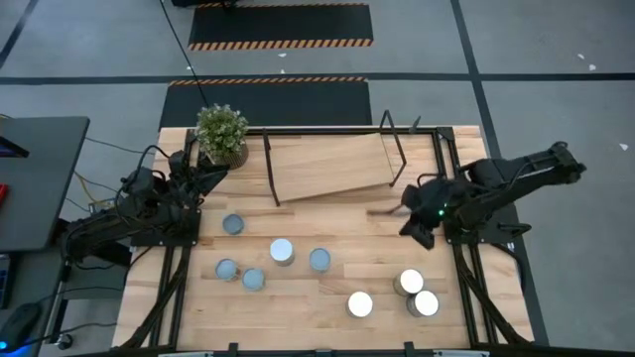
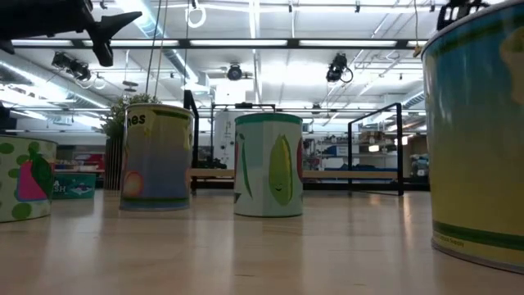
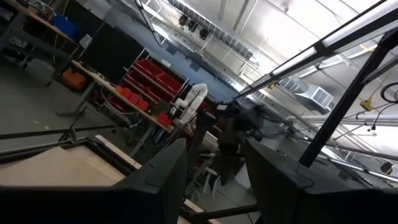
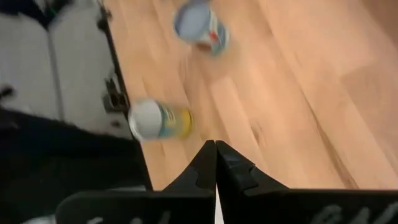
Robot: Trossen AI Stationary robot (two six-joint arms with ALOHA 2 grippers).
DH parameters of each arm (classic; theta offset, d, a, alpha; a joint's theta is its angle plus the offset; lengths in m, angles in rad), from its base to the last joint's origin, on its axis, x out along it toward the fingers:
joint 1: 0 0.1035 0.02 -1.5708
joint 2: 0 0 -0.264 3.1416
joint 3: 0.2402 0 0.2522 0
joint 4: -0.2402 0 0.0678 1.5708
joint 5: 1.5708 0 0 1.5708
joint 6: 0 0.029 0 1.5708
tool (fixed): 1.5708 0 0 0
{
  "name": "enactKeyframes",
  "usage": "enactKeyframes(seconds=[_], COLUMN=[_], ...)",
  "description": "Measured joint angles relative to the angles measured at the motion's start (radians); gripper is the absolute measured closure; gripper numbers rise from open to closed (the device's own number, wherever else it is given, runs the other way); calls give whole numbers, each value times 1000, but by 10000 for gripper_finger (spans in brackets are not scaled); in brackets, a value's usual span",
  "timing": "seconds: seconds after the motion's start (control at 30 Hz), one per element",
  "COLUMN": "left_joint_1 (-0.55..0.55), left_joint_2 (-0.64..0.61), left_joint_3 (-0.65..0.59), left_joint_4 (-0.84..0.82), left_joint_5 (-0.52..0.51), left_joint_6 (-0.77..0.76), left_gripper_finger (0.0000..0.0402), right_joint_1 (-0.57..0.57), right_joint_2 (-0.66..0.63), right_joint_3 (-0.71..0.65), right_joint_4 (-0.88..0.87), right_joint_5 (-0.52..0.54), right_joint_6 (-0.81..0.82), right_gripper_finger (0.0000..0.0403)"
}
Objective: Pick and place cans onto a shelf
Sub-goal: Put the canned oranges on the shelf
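Eight cans stand upright on the table: several bluish-grey tops at centre left (image 1: 233, 225) (image 1: 318, 259) and three bright tops at the near right (image 1: 411, 283). The plywood shelf (image 1: 327, 164) stands tilted at the far middle. My right gripper (image 1: 415, 234) hovers over the table's right side, shut and empty (image 4: 216, 163), with two cans (image 4: 158, 119) (image 4: 202, 26) ahead of it. My left gripper (image 1: 213, 171) waits by the plant, open and empty (image 3: 214, 171).
A potted plant (image 1: 220, 134) stands at the far left corner beside the shelf. Black rails (image 1: 456, 188) run along the table's left and right sides. In the low view, cans (image 2: 268, 164) (image 2: 155, 156) stand in front of the shelf's frame (image 2: 377, 147).
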Motion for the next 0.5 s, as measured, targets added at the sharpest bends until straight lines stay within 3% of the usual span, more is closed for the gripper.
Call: enactKeyframes(seconds=[0.33,0.5], left_joint_1=[0,0], left_joint_2=[0,0], left_joint_3=[0,0], left_joint_4=[-3,-3], left_joint_5=[0,0], left_joint_6=[0,0], left_gripper_finger=[232,232], right_joint_1=[256,286], right_joint_2=[159,214], right_joint_3=[57,57], right_joint_4=[-101,-105], right_joint_5=[48,48], right_joint_6=[86,46], right_gripper_finger=[394,356])
